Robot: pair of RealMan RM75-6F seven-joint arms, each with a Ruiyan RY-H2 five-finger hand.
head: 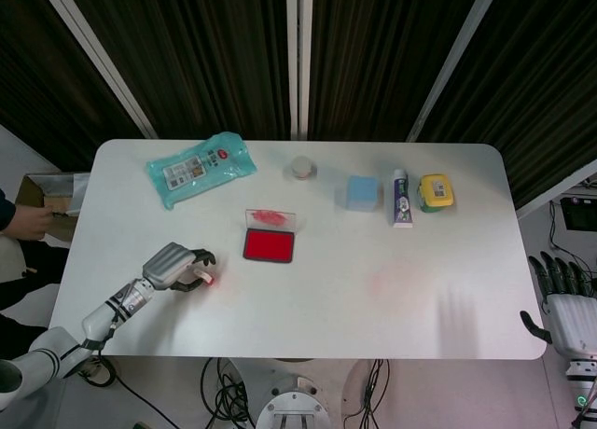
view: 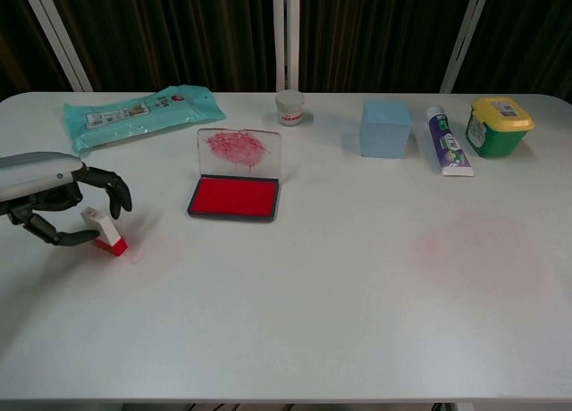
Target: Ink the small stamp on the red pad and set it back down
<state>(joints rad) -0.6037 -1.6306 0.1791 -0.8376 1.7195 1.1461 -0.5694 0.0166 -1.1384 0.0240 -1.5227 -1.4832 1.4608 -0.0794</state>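
Note:
The small stamp [view: 105, 231], white body on a red base, stands tilted on the table at the front left, also seen as the stamp [head: 206, 280] in the head view. My left hand [view: 54, 192] arches over it with fingers spread apart and lifted off it; the thumb tip lies close beside its white top. The same left hand [head: 173, 264] shows from above. The red ink pad [view: 234, 197] lies open to the right of the stamp, its clear lid [view: 238, 150] upright and smeared red. My right hand [head: 564, 308] hangs off the table's right edge, fingers apart, holding nothing.
Along the back stand a teal wipes pack [view: 134, 112], a small white jar [view: 290, 107], a blue box [view: 385, 128], a tube [view: 447, 141] and a yellow-lidded green tub [view: 499, 125]. A faint pink stain [view: 478, 246] marks the table. A person [head: 19, 219] shows at the left edge.

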